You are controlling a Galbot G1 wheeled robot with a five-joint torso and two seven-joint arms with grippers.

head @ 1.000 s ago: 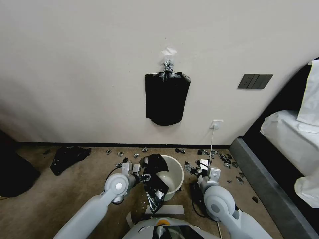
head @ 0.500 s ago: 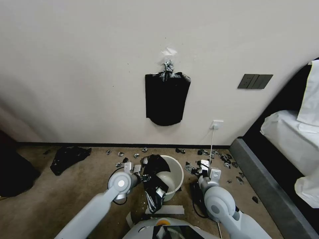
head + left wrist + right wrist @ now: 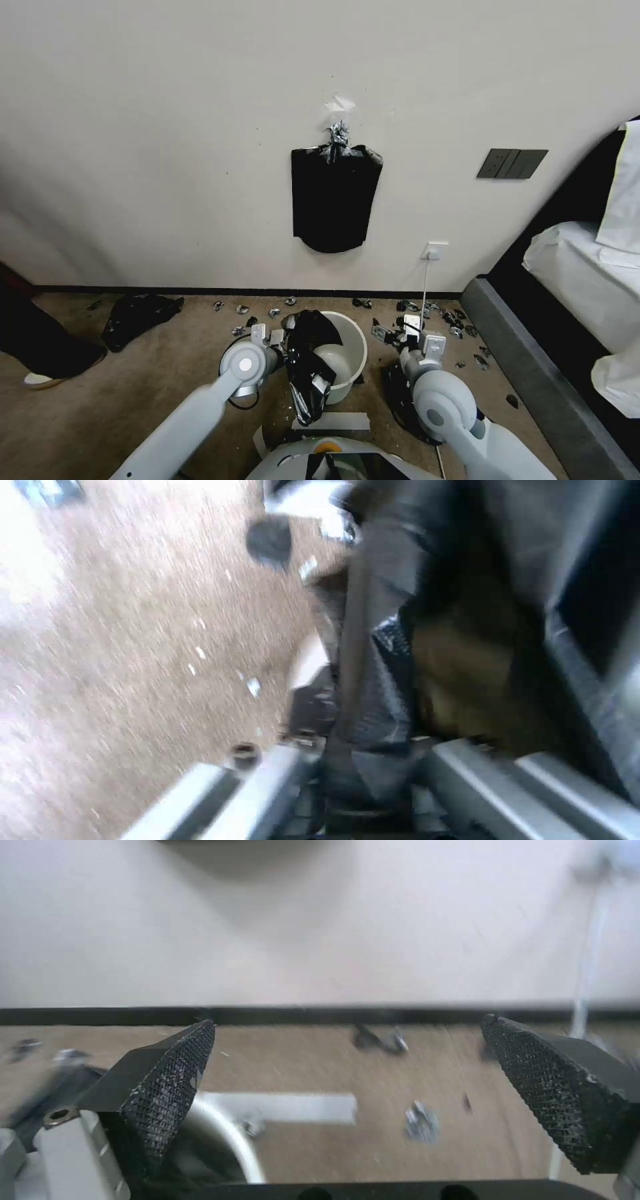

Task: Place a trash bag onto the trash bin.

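1. The small round cream-white plastic trash bin point(image 3: 341, 357) stands on the tan carpet point(image 3: 167, 373), near the robot's base.
2. The thin glossy black plastic trash bag point(image 3: 308, 363) drapes over the bin's left rim, hanging down outside.
3. The left gripper point(image 3: 288, 355) is clamped on the bag at that rim.
4. The right gripper point(image 3: 347, 1100) hovers right of the bin, fingers spread wide, empty.

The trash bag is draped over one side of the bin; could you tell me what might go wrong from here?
The trash bag covers just the left rim of the trash bin, so it may slide off. Only the left gripper pinches it; thin film could tear or slip. The right gripper waits open beside the bin and might knock it.
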